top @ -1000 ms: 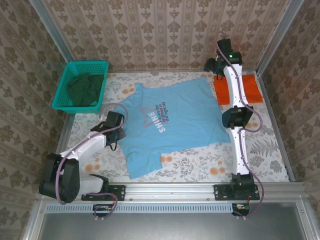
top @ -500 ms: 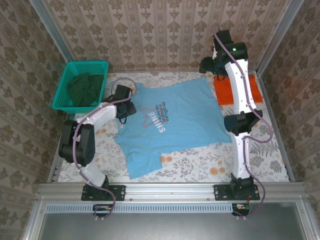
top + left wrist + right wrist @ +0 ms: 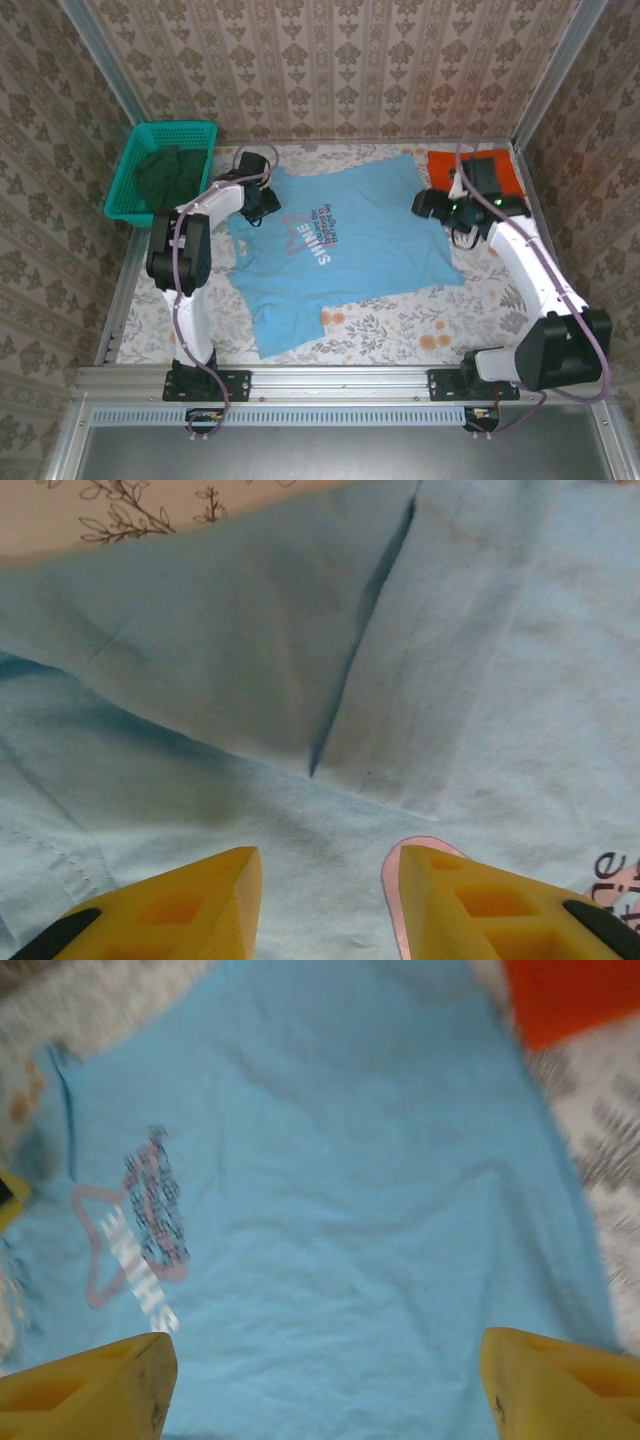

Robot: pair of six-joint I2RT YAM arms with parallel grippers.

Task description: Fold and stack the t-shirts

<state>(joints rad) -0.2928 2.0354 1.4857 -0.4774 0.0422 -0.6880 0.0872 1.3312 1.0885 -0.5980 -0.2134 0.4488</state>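
The light-blue t-shirt (image 3: 350,245), with a star outline and lettering (image 3: 310,238) on its chest, lies spread flat on the table. A plain orange t-shirt (image 3: 497,172) lies folded at the back right, partly behind my right arm. My left gripper (image 3: 266,203) hangs over the blue shirt's far-left shoulder. In the left wrist view the left gripper (image 3: 325,900) is open just above the cloth, near a folded sleeve crease (image 3: 365,630), with nothing between the jaws. My right gripper (image 3: 430,205) is at the shirt's right edge, and in its wrist view the right gripper (image 3: 325,1390) is wide open above the blue t-shirt (image 3: 350,1180).
A green basket (image 3: 205,135) with dark green clothes (image 3: 170,175) stands at the back left, close to my left arm. Metal frame rails and patterned walls close in the floral table cover (image 3: 400,325). An orange t-shirt corner (image 3: 570,995) shows top right in the right wrist view.
My left arm swung from the shirt's near-left side up to its far-left shoulder. My right arm drew back from the far right corner to the shirt's right edge. The shirts stayed put.
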